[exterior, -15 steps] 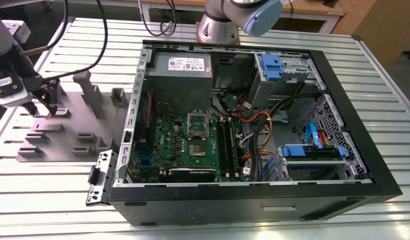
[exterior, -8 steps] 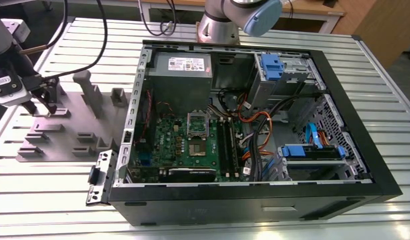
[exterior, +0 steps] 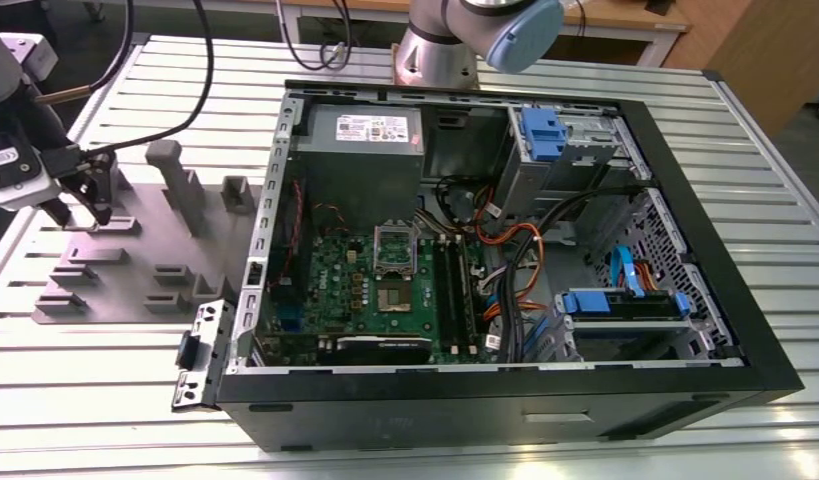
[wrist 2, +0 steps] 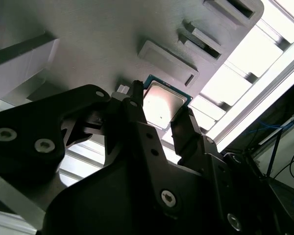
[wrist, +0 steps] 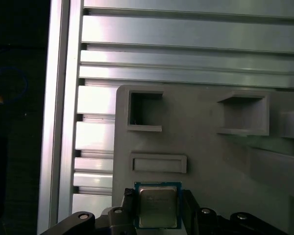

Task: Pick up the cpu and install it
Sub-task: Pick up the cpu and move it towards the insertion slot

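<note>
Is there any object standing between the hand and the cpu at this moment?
Nothing visible stands between them. The hand is directly at the cpu, which is held between its fingers over the grey holder plate, and no other object is in between.

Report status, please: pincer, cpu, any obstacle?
Pincer low at the cpu. It is held between the fingers over grey holder tray. No obstacle seen.

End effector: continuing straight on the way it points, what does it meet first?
Most likely the grey holder plate directly beneath the end effector; the cpu is already held between the fingers.
</note>
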Controlling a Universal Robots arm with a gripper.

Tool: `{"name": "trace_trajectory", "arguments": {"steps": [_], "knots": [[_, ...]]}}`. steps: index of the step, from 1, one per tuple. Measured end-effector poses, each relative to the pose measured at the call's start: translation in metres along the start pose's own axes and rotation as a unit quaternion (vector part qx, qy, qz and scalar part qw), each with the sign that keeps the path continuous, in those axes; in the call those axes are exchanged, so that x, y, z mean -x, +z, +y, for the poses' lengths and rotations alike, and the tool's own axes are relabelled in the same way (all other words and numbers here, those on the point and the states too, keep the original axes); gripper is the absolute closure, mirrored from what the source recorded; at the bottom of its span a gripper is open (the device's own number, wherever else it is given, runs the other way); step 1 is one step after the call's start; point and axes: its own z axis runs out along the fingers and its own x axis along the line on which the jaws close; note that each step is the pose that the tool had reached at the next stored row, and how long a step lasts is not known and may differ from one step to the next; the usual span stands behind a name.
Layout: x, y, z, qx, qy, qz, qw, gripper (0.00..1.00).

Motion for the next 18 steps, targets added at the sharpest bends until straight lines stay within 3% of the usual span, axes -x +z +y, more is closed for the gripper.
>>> {"name": "trace_trajectory", "arguments": {"steps": [18], "knots": [[0.0000, -0.0088, 0.0003, 0.0000, 0.000, -0.0001, 1.00000, 0.53]]}}
